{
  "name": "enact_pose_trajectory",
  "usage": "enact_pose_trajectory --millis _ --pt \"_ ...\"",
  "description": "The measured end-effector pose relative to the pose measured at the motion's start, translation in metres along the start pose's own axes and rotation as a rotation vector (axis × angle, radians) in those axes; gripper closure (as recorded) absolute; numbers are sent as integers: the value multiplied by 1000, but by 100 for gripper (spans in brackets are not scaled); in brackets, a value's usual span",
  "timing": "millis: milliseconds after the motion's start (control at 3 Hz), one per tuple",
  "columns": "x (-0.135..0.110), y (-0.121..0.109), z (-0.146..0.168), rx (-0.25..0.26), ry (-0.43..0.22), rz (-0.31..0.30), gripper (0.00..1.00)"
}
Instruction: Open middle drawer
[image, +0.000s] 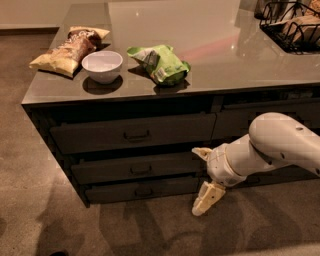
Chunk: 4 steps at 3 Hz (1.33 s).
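Note:
The middle drawer (135, 169) is the dark, medium-height front between the taller top drawer (132, 132) and the slim bottom drawer (142, 190). It is shut, and its small loop handle (140, 170) sits at its centre. My gripper (196, 181) hangs low in front of the right end of the drawer stack, to the right of the handle and apart from it. Its cream fingers (207, 198) are spread apart and hold nothing. The white arm (272, 145) reaches in from the right.
On the grey counter (210, 50) lie a white bowl (102, 65), a green snack bag (159, 63) and a brown chip bag (67, 50). A black wire basket (295, 27) stands at the back right. More drawers (265, 120) are behind the arm. The floor is bare brown concrete.

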<state>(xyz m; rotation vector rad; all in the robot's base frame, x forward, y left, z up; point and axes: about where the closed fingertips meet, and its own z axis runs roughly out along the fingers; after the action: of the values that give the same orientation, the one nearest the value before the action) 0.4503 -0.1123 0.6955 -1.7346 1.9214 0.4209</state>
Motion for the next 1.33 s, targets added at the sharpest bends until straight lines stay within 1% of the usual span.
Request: enact_pose_trajectory --millis 333,667,1000,1333 --pt "3 -5 11 46 22 -10 0" --pt "13 5 53 88 122 -103 0" --pt "30 10 72 129 177 -153 0" --pt "29 4 82 130 182 -168 0"
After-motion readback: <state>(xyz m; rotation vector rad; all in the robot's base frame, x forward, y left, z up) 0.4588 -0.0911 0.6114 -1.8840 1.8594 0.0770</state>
